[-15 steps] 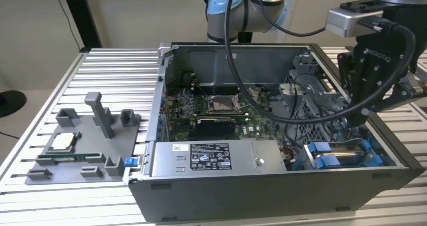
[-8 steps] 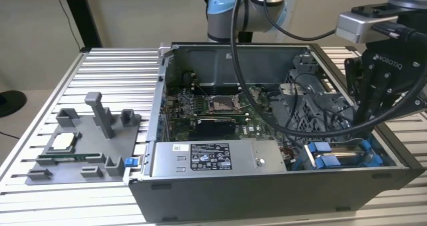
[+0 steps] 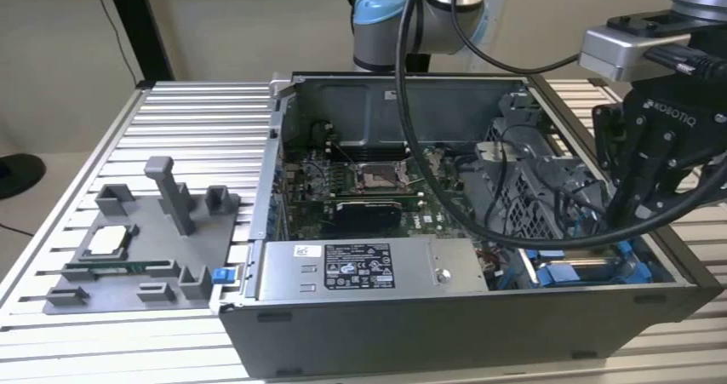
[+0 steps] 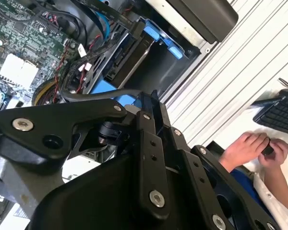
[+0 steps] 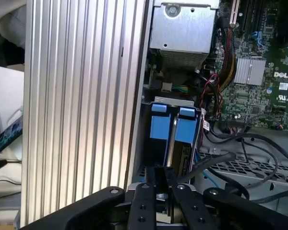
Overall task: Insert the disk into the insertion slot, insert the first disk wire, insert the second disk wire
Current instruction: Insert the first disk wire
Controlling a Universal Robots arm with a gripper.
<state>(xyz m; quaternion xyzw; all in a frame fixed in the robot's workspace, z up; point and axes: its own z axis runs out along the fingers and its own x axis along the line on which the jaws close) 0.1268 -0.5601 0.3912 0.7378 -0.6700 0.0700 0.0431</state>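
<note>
Hovering over the insertion slot (image 5: 240,170), the gripper (image 5: 165,168), jaws pinched together, apparently holds a black disk wire near the blue-framed disk (image 5: 187,132).

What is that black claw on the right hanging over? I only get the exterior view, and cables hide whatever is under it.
Observer: In the first wrist view the gripper hangs right above the disk, a metal drive in a bright blue frame.
Operator: Is the drive lying loose in there?
Observer: No. It appears to stand on edge down in the insertion slot, close beside the case wall.
Operator: Is anyone around the machine?
Observer: Yes. The second wrist view shows a person's hands by a keyboard, beyond the table.
</note>
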